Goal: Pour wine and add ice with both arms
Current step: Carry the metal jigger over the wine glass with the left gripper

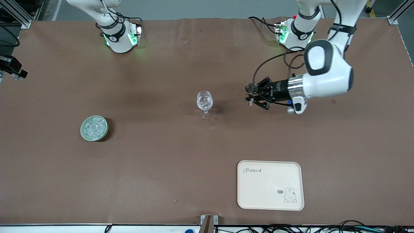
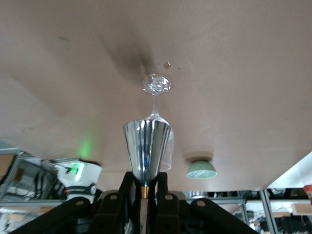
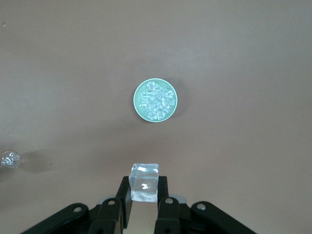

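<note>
- The left gripper (image 1: pixel 250 96) has its fingers (image 2: pixel 146 202) closed on the narrow foot of a shiny metal measuring cup (image 2: pixel 146 149), held about upright over the bare table toward the left arm's end, its mouth facing up.
- The right gripper (image 3: pixel 144 202) pinches a single clear ice cube (image 3: pixel 145 182) between its fingers (image 3: pixel 123 195), high above the table; it shows at the left edge of the front view, and its wrist camera looks straight down on the green bowl (image 3: pixel 155 101).
- The bowl (image 1: pixel 94 128) of heaped ice (image 1: pixel 94 127) sits toward the right arm's end, well apart from the glass, which stands upright at mid-table.
- Judged from the task, the pour comes first: the cup's lip should reach over the glass rim before tipping, slowly, as the tall-stemmed glass would topple at a nudge.
- The cube is best released low and centred over the rim.
- A cream tray (image 1: pixel 270 185) with a rabbit drawing lies nearer the front camera.
</note>
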### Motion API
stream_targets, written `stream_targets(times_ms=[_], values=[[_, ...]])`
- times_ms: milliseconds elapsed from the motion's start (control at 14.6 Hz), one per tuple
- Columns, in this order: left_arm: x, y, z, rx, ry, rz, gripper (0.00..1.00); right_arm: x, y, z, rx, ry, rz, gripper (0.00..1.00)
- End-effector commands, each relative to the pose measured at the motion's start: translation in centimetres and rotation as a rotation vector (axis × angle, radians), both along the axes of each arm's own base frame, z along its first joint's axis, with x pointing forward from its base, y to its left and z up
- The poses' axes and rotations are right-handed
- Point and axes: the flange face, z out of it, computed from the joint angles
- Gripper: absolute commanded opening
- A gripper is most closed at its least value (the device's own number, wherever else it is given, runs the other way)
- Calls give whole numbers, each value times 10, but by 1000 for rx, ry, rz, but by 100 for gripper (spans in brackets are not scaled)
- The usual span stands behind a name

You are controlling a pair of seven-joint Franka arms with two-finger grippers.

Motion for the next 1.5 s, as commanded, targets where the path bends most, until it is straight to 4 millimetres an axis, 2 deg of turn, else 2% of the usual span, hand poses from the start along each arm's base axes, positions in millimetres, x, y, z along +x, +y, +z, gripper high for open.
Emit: stream_targets(times_ms=[0,137,342,547,752,889,1231,1436], values=[[-12,-35,0,29,-19,19,0,1,4,4,19,0,2,1],[-23,-61,-5,67,-65,-8,0,1,3,3,19,3,2,1],[-20,-94,-14,131,-107,-13,0,2,3,4,18,-1,2,1],[-16,-112,-18,233,-133,-52,0,2,3,4,20,-3,2,1],[-3,-135,-17,310,-155,-45,0,2,5,4,20,-3,5,1],[-14,-154,-19,386,-203,-82,0,2,6,4,20,-1,5,1],[-31,-169,-25,474,-280,-178,0,2,5,3,20,0,5,1],[-36,-171,-23,532,-313,-215,0,2,5,3,20,1,5,1]])
